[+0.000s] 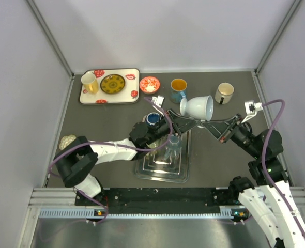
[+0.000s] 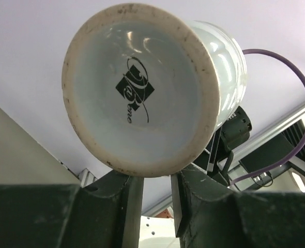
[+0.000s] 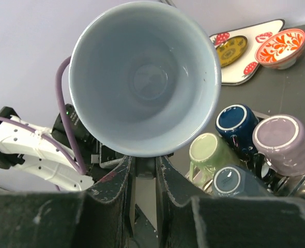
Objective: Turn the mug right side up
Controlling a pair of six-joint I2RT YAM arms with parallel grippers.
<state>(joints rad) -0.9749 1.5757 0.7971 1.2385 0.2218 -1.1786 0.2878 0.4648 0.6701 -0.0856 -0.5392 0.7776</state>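
Observation:
The pale white footed mug [image 1: 198,107] hangs on its side in mid-air above the table's middle, mouth toward the right. The left wrist view shows its stamped base [image 2: 142,88]. The right wrist view looks into its empty bowl [image 3: 142,77]. My left gripper [image 1: 193,120] comes from the left under the foot, fingers [image 2: 194,206] a narrow gap apart, tips hidden behind the foot rim. My right gripper [image 1: 207,124] comes from the right under the mouth rim, fingers [image 3: 176,181] nearly together, tips hidden behind the rim. Only the right one appears shut on the mug's underside part, likely the handle, which is hidden.
A clear drying rack [image 1: 163,173] lies below, with upside-down green [image 3: 209,150], navy [image 3: 235,124], purple [image 3: 284,142] and grey-blue [image 3: 230,181] mugs. A strawberry tray [image 1: 109,99], a red bowl [image 1: 149,84], a blue mug [image 1: 178,89] and a beige mug [image 1: 224,93] stand at the back.

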